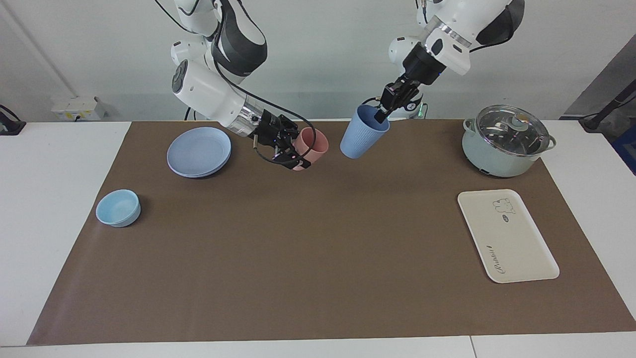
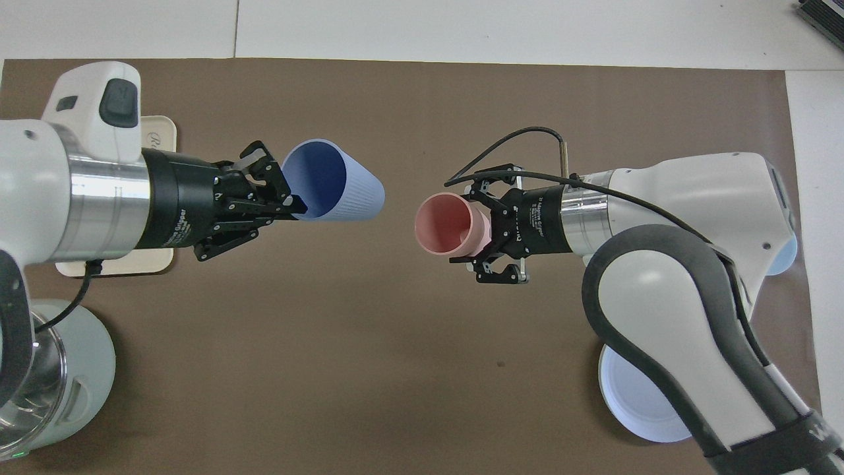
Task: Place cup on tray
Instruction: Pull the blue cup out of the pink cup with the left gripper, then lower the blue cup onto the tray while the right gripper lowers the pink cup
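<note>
The periwinkle-blue cup (image 1: 361,133) (image 2: 337,189) hangs tilted in the air over the brown mat, clear of the pink cup (image 1: 312,148) (image 2: 450,225). My left gripper (image 1: 380,115) (image 2: 289,204) is shut on its rim, one finger inside the mouth. My right gripper (image 1: 297,155) (image 2: 486,228) is shut on the pink cup's body and holds it tilted high above the mat. The cream tray (image 1: 507,237) (image 2: 159,129) lies flat at the left arm's end of the table, farther from the robots than both cups. In the overhead view my left arm covers most of it.
A glass-lidded pot (image 1: 506,141) (image 2: 59,369) stands near the robots at the left arm's end, close to the tray. A round blue plate (image 1: 199,151) (image 2: 633,412) and a light-blue bowl (image 1: 118,208) (image 2: 786,254) sit at the right arm's end.
</note>
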You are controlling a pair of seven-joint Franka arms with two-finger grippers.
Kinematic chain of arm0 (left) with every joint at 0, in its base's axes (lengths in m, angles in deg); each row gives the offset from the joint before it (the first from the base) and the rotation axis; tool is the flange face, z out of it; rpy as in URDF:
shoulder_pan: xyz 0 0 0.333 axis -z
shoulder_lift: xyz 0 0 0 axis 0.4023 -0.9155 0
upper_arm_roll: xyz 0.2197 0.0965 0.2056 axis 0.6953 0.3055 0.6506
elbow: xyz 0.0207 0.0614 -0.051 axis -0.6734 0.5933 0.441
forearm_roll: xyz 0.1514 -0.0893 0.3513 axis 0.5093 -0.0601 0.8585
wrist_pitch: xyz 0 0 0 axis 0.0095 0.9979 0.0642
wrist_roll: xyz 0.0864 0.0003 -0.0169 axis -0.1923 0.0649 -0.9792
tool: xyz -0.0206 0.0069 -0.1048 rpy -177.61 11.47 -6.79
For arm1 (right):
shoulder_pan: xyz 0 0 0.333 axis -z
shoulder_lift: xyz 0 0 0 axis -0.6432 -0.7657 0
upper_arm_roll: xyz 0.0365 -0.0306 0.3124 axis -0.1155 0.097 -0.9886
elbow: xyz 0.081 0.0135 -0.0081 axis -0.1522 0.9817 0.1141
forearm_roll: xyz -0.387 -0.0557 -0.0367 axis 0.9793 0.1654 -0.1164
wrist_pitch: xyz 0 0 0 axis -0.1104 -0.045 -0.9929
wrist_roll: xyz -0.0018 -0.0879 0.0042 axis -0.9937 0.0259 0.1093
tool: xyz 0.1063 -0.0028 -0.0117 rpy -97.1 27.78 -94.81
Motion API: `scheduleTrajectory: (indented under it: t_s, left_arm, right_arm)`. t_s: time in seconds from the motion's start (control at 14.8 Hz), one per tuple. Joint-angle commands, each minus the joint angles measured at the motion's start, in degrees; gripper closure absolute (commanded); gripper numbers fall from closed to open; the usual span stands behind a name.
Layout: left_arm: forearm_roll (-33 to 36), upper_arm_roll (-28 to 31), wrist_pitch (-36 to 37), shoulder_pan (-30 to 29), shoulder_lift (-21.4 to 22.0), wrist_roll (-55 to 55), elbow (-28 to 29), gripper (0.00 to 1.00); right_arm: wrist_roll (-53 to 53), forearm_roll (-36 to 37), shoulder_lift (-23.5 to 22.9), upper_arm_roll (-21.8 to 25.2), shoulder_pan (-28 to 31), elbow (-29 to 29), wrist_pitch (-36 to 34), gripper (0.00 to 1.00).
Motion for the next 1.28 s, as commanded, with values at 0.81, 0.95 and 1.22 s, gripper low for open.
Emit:
scheduleTrajectory:
  t_s: [0.81,0.95,1.22]
  left_arm:
    - [13.5,1.9,-12.8,-23.0,-2.7,42.0,19.9,1.00]
    - [14.1,1.9,-19.5,-26.3,-8.6,48.1,19.6,1.00]
    - [14.1,1.9,-23.0,-31.6,-11.3,56.3,21.1,1.00]
  right_arm:
    - [24.3,-10.4,-11.2,-0.3,26.9,-1.7,-8.9,1.00]
    - [31.9,-13.1,-15.2,-0.3,30.7,-2.6,-13.4,1.00]
    - [44.2,-14.5,-21.5,-0.3,36.1,-3.7,-18.6,1.00]
